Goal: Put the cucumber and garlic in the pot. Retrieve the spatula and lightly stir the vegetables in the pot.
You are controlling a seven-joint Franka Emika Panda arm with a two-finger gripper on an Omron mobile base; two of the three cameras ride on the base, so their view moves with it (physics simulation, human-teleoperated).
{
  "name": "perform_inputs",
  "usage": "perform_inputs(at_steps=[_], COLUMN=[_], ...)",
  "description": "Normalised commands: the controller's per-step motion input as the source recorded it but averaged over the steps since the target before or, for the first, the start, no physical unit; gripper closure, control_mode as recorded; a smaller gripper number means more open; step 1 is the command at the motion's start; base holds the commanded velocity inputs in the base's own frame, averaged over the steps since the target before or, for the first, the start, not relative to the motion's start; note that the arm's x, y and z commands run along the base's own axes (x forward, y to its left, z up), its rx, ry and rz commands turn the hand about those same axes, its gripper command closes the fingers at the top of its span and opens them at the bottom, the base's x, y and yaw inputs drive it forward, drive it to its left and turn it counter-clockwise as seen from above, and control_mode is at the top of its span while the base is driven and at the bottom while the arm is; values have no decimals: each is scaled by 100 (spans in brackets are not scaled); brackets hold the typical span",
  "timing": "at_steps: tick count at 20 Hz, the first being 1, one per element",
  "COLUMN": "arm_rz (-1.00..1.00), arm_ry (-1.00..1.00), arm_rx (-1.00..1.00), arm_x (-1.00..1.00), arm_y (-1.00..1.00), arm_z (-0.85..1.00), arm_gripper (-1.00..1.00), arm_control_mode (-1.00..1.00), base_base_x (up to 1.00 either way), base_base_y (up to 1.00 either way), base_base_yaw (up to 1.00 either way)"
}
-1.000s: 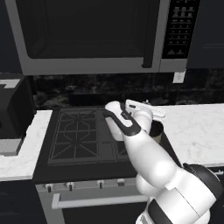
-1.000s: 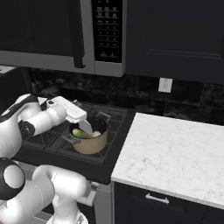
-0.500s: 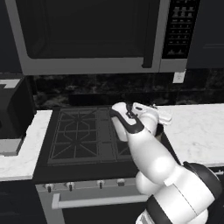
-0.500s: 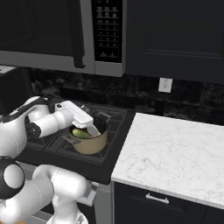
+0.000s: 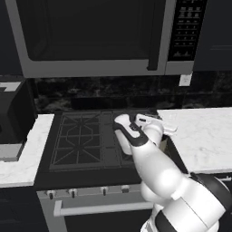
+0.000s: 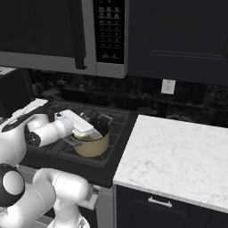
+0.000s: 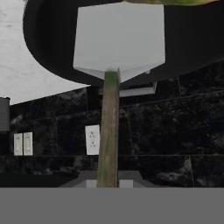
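The cream-tan pot [image 6: 94, 147] stands on the stove's front right burner. My gripper [image 6: 93, 133] hangs over its rim, shut on the spatula. The hand view shows the spatula's white blade [image 7: 119, 41] on a brown-green handle [image 7: 108, 131], reaching into the pot's dark inside [image 7: 192, 39]. The yellow-green cucumber [image 6: 83, 138] lies in the pot, and a sliver of it [image 7: 175, 1] shows just past the blade. The garlic is hidden. In the left base view my own arm [image 5: 149, 158] covers the pot.
The black stove grates [image 5: 84, 136] spread to the left of the pot. A white marble counter [image 6: 178, 156] begins right of the stove. The microwave [image 5: 90, 36] hangs above. A dark appliance [image 5: 13, 113] sits on the left counter. A wall outlet [image 6: 168, 86] is behind.
My hand with the spatula has moved right and a little down, further over the pot. The pot and the cucumber stay in place.
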Motion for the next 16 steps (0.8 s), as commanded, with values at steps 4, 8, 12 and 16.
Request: perform_inputs(at_steps=[4,8,12,16], arm_rz=[0,0,-6,-9], arm_ry=[1,2,0,0], arm_rx=[3,9,14,10], arm_x=[8,25,0,0], arm_y=[26,22,0,1], arm_z=[-56,-6,95,76], arm_gripper=[100,100,100,100], arm_control_mode=[-100,-100,-100,-100], base_base_x=[0,0,0,0], base_base_y=[0,0,0,0], base_base_yaw=[0,0,0,0])
